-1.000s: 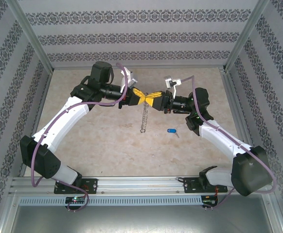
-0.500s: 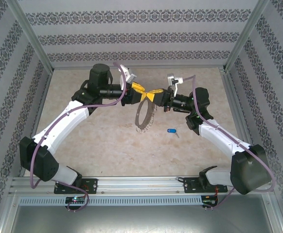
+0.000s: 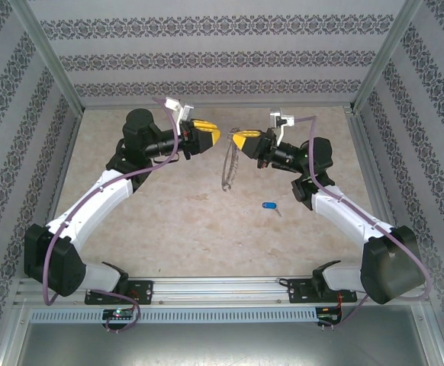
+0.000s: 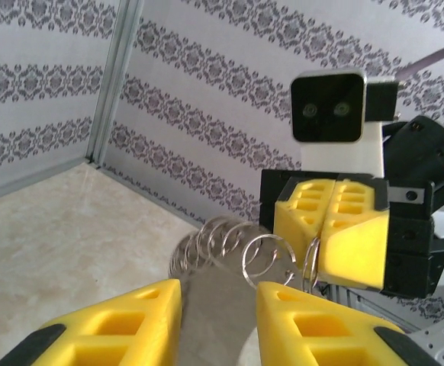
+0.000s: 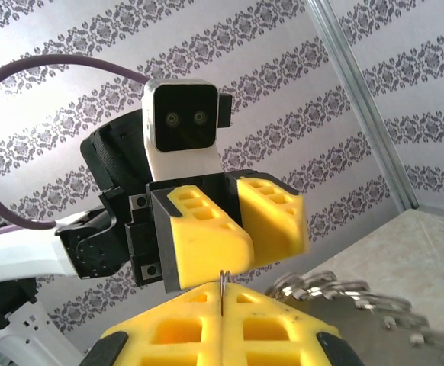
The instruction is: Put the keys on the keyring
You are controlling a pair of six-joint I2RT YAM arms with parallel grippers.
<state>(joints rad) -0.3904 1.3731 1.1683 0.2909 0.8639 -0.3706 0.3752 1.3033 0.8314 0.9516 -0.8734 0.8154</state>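
The keyring (image 3: 228,164), a silvery loop fringed with small rings, hangs above the table from my right gripper (image 3: 238,140), which is shut on its top edge. In the right wrist view a thin wire of the keyring (image 5: 222,284) is pinched between the closed yellow fingers (image 5: 275,328). My left gripper (image 3: 213,136) stands open just left of the loop, apart from it. From the left wrist, the fringe of rings (image 4: 230,244) lies beyond the open left gripper (image 4: 218,297), touching neither finger. The blue-headed key (image 3: 268,205) lies on the table under the right arm.
Patterned walls close in the table on three sides, with metal posts (image 3: 50,57) at the back corners. Both wrists are raised near the back wall. The aluminium rail (image 3: 222,288) carrying the arm bases runs along the near edge.
The left gripper opened, let go of the keyring and drew back to the left. The right gripper took hold of the keyring and rose toward the back wall, with the loop swinging beneath it.
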